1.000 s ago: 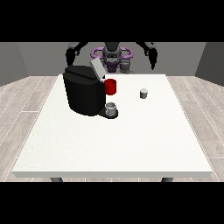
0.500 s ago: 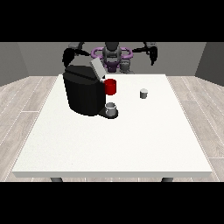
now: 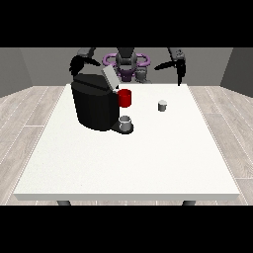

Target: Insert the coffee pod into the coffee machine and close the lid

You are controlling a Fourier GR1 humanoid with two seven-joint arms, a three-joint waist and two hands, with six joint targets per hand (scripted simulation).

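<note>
The fingers of the hand at the view's right (image 3: 180, 70) hang straight downward and hold nothing, raised above the table's far edge. Those of the hand at the view's left (image 3: 76, 64) are too small and dark against the machine to read, so I cannot tell how they lie; nothing shows in that hand.

Inward from the right-side hand, the coffee pod (image 3: 162, 105) stands upright on the white table (image 3: 128, 163), nearer the camera than the hand and well apart from it. To the pod's left is the coffee machine (image 3: 94, 101), its lid (image 3: 109, 77) tilted up and open, a red part (image 3: 125, 98) at its front and a small grey cup (image 3: 126, 122) on the base below.

The pod looks small, light and rigid, likely smooth-sided, so it could tip or slide if nudged. A pinch across its side walls from above, thumb opposite fingers, seems the best hold, keeping it upright for the opening under the lid.
</note>
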